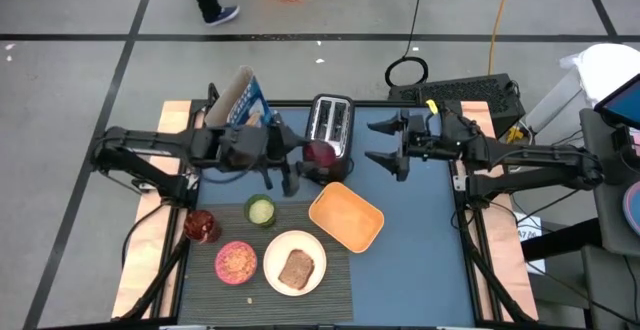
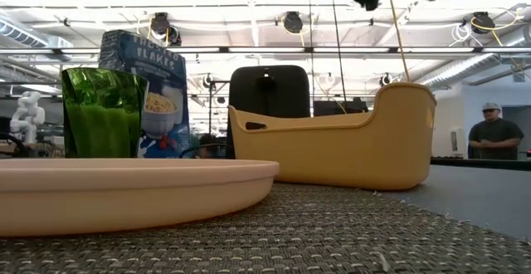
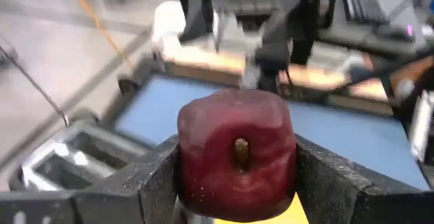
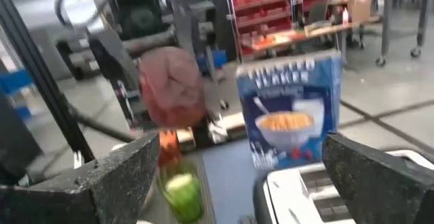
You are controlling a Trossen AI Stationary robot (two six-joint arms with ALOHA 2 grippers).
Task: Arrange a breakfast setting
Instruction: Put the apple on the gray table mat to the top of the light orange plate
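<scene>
While the left tool (image 1: 318, 160) grips the red apple (image 1: 322, 153), the yellow basket (image 1: 346, 217) lies just below-beside it; right tool (image 1: 388, 142) gapes wide.

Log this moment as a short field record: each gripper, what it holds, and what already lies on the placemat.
left gripper: shut on a dark red apple, raised near the toaster
right gripper: open, empty, over the blue mat's far side
placemat: carries white plate with toast slice, pink bowl, green cup, red glass
yellow basket: beside the plate, partly on the placemat
cereal box: far left, beside the toaster
</scene>
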